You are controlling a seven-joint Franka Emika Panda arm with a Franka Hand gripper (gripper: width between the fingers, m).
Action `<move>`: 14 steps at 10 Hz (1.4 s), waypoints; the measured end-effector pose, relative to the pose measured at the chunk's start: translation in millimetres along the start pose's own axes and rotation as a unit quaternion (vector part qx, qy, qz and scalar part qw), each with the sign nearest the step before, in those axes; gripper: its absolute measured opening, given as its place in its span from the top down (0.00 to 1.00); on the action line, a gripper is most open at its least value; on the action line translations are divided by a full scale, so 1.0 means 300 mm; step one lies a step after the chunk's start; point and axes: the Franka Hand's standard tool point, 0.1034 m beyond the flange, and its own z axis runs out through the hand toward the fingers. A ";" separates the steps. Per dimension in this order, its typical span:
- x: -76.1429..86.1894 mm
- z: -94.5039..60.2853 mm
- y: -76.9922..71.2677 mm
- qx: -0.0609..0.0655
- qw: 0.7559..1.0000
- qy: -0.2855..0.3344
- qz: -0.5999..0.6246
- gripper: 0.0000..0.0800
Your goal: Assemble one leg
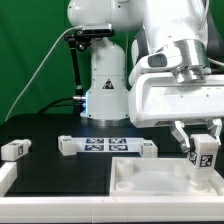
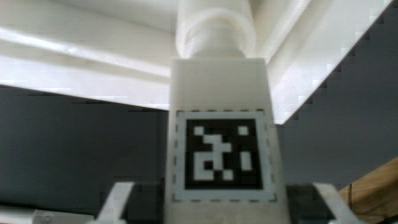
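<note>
Holds leg (image 1: 204,153) clamped in gripper (image 1: 203,141), upright above white panel (image 1: 140,181) near counter's front edge; judged unseated, insertion left.

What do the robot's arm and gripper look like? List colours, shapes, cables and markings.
The arm is glossy white, built of thick rounded segments. The gripper has a boxy white body and two short pale grey fingers. A warning-triangle sticker shows on the arm's base column, with black cables at its foot and a thin white cable beside it.
</note>
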 end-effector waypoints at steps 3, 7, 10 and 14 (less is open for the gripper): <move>-0.020 0.016 -0.008 0.002 1.000 0.001 0.001 0.64; -0.026 0.024 0.001 0.003 1.000 0.005 0.008 0.64; -0.028 0.025 0.001 0.003 1.000 0.004 0.008 0.37; -0.028 0.025 0.001 0.003 1.000 0.004 0.008 0.19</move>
